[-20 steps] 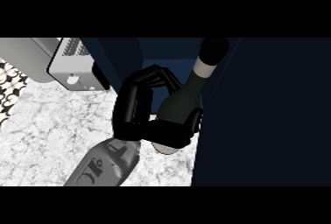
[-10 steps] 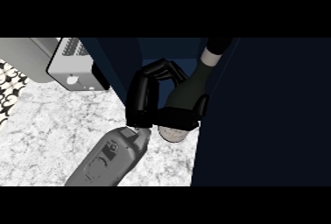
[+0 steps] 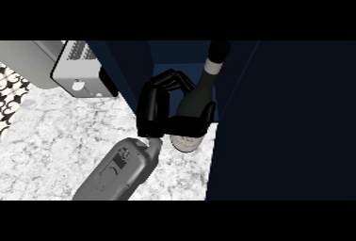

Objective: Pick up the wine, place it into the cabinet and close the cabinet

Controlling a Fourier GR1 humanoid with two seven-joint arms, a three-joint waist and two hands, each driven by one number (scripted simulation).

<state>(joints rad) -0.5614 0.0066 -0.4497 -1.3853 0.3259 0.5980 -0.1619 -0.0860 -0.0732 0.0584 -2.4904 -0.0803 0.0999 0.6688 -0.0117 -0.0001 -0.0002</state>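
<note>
The wine bottle (image 3: 199, 94) is dark green with a black-capped neck and a pale base. It is tilted, with its neck pointing into the dark blue cabinet (image 3: 170, 54) and its base at the cabinet's front opening. My left hand (image 3: 154, 110) is shut on the bottle's lower body, fingers curled over its left side and thumb across the front near the base. The grey forearm (image 3: 118, 172) comes in from the lower left. The cabinet door (image 3: 292, 122) stands open as a wide dark panel on the right. My right hand does not show.
A grey box-shaped appliance (image 3: 80, 70) stands at the upper left, close to the cabinet's left wall. The white marble counter (image 3: 55, 136) spreads below it. A black-and-white patterned surface (image 3: 8, 99) shows at the far left edge.
My left hand has carried the bottle up and deeper towards the cabinet opening. The bottle's neck now reaches further inside, and the forearm has followed.
</note>
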